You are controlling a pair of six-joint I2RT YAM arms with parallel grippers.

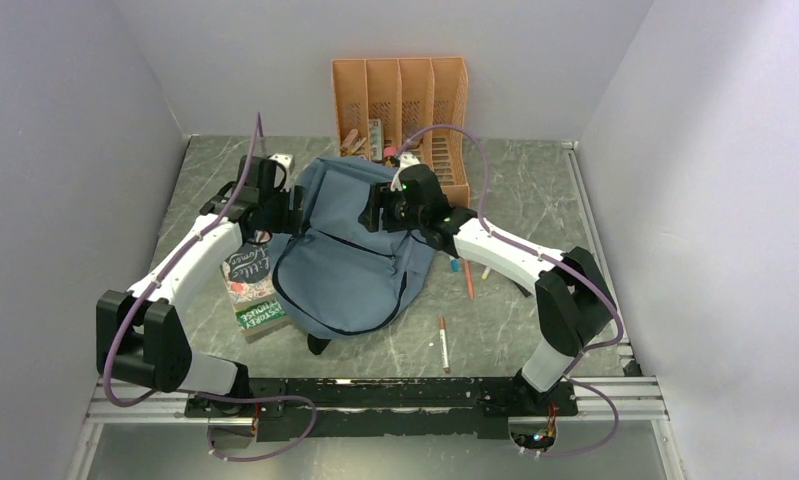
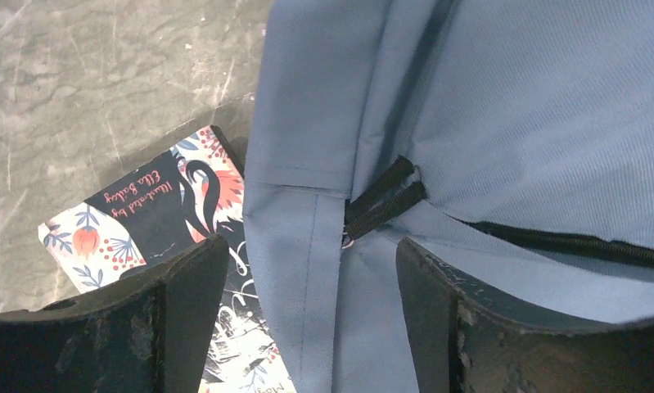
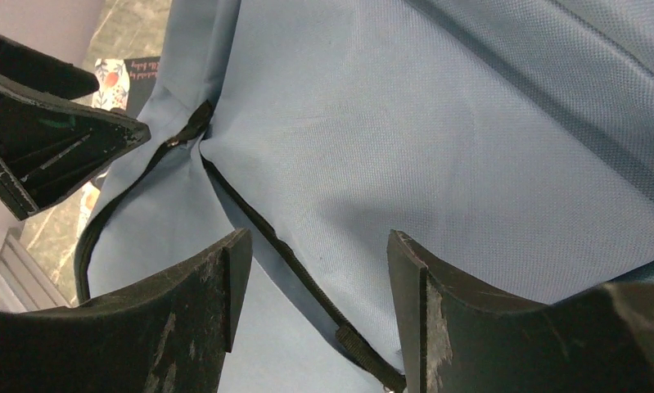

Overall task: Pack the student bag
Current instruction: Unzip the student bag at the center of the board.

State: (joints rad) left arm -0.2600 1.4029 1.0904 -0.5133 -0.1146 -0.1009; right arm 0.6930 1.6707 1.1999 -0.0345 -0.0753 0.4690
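Top external view: the student bag [image 1: 345,262] lies flat mid-surface, zip seemingly shut. Our left claw [image 2: 311,254] is released, straddling the zip pulls [image 2: 385,201]; our right claw [image 3: 319,246] hangs released over the zip. We judge either claw could pinch cloth instead of a pull and drag the bag. We count two books [image 1: 250,290], one bag, at least three pens [image 1: 443,343] and one orange file organizer [image 1: 400,95] on the surface [image 1: 535,190].
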